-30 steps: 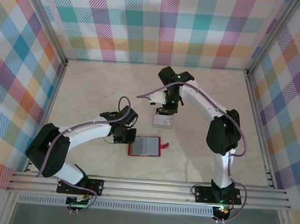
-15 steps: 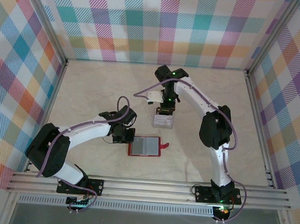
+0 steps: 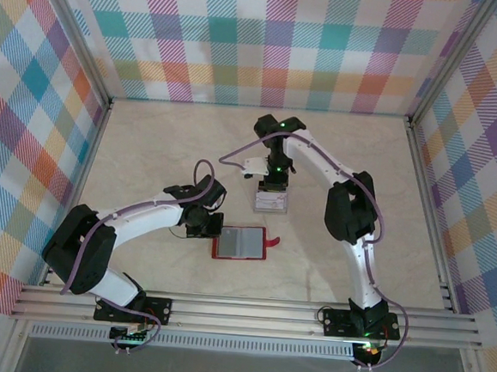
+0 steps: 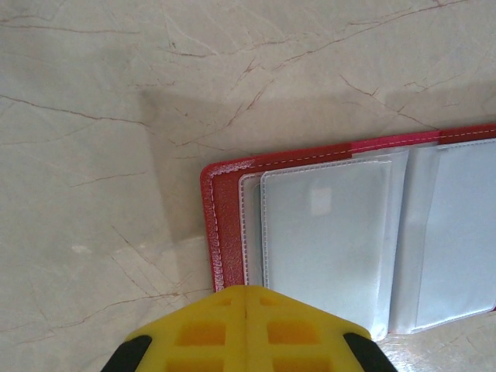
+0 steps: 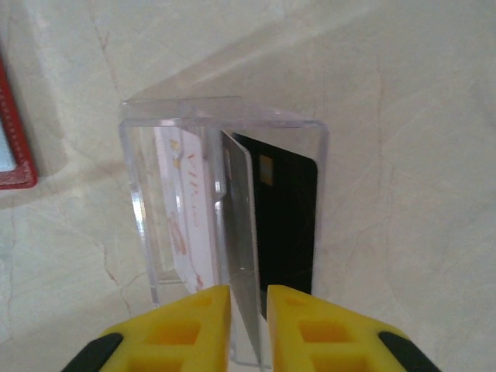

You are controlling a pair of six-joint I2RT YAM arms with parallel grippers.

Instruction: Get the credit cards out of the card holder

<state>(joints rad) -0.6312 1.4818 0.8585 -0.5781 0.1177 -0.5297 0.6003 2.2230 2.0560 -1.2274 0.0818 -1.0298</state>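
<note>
The flat red leather-like card holder (image 3: 239, 243) lies open near the middle of the pale marble-patterned table (image 3: 148, 144), clear pockets facing up. The left gripper (image 4: 246, 301) sits at its left edge with its yellow jaws pressed together and nothing visibly between them. Just on the far side, the thin credit cards (image 5: 242, 225) stand on edge in a small clear plastic box (image 5: 225, 105), one black, one white with red print; the right gripper (image 5: 248, 301) straddles a pale grey one, jaws parted slightly, not clearly pinching it
</note>
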